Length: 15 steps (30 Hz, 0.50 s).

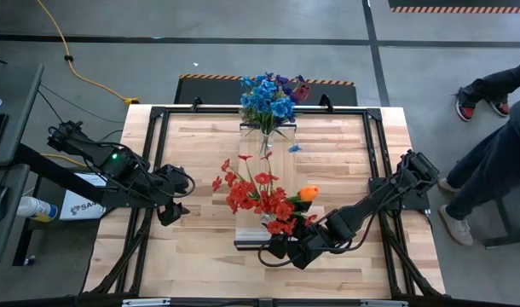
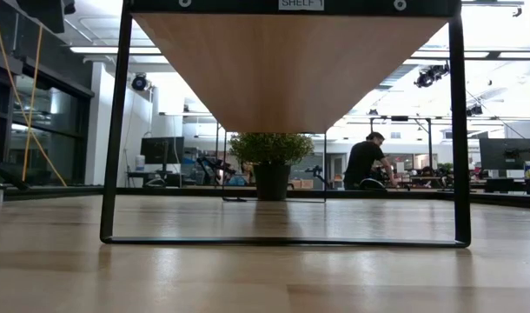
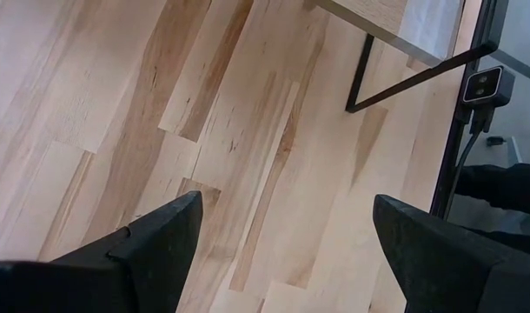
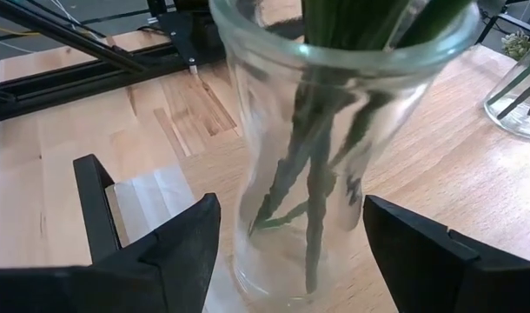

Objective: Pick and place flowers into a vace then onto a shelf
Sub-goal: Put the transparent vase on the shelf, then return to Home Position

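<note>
Tabletop (image 1: 200, 256): red flowers (image 1: 260, 200) hide vase (image 4: 334, 148); right jaws straddle it, left jaws gape empty.

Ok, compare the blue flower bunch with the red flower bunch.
The blue artificial flower bunch stands at the shelf's far end, alone; the red-and-orange bunch stands at the near end, its clear glass vase between the right end effector's open fingers. The blue blooms cluster tightly; the red ones spread wider. Both stand upright in glass vases.

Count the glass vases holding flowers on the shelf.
2. One vase with blue flowers at the far end; one vase with red flowers at the near end, between the right gripper's fingers.
</note>
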Each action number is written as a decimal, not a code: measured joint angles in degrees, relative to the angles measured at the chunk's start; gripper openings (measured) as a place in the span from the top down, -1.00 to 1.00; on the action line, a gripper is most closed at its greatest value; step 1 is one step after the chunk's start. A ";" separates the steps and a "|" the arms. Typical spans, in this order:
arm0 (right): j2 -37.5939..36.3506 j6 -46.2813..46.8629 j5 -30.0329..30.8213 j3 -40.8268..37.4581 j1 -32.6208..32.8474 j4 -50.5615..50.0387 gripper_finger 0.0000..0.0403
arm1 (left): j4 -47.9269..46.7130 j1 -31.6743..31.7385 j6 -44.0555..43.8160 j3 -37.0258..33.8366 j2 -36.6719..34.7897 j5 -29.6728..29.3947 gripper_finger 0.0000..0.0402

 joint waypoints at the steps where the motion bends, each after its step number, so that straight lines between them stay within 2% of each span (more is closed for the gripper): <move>1: 0.00 -0.02 0.02 0.00 0.00 -0.05 -0.35 | 0.00 0.00 0.00 0.00 -0.01 0.00 -0.84; 15: -0.17 0.21 -0.25 0.02 0.47 -1.65 -0.35 | 0.02 0.00 0.01 0.00 0.00 -0.02 -0.84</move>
